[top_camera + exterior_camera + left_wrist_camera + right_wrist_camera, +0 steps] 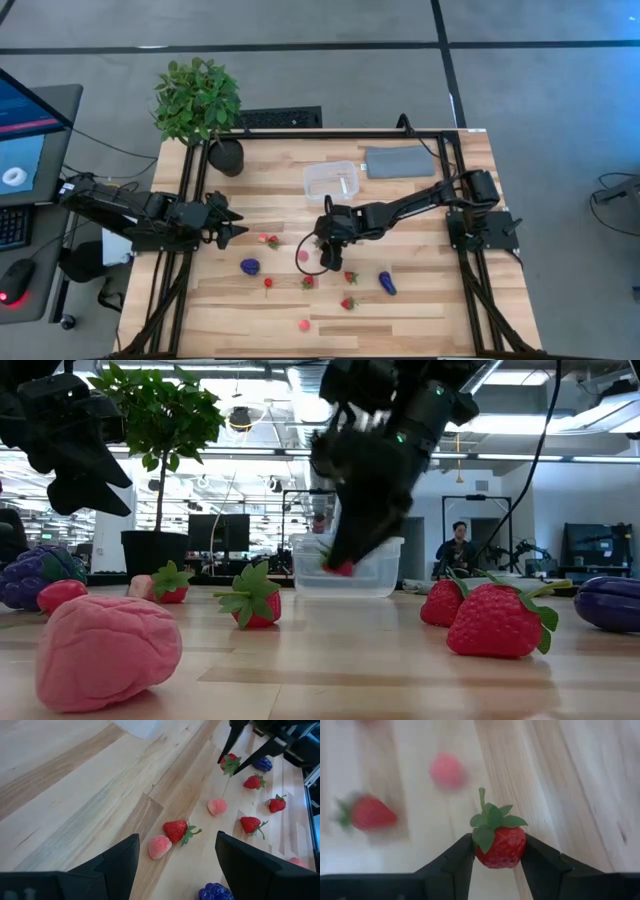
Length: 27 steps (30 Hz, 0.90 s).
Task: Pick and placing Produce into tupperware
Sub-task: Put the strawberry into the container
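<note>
Red strawberry (500, 845) with green top between black fingers (455, 862), pale wood-grain table (580, 780)

Pale, matt wooden planks with visible grain form the table (420, 310). A glossy, dimpled plastic strawberry (500, 845) with a soft-looking green leafy top sits clamped between the right pincer (497, 857)'s smooth, matt black plastic fingers (452, 862). Behind that pincer stands the clear, shiny plastic tupperware (330, 182), beside a matt grey cloth-like pad (398, 161).
</note>
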Each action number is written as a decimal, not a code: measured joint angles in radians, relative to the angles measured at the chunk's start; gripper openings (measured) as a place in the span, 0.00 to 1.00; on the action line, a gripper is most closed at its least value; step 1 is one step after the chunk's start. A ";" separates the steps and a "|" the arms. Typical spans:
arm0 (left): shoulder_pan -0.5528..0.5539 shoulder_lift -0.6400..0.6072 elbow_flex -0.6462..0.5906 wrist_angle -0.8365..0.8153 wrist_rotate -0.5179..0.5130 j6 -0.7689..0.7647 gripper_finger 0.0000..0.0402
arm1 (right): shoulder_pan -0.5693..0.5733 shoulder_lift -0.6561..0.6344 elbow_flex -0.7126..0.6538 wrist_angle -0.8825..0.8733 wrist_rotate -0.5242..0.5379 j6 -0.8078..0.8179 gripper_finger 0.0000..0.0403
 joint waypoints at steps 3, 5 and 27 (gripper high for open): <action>0.000 0.000 0.000 0.000 0.009 -0.002 0.62 | 0.000 -0.022 -0.003 0.012 0.000 0.007 0.41; 0.000 0.000 0.000 0.000 0.009 -0.006 0.62 | 0.000 -0.029 0.001 0.052 0.001 0.016 0.40; 0.000 0.000 0.000 0.000 0.016 -0.009 0.62 | -0.125 -0.174 -0.013 0.166 0.038 0.005 0.43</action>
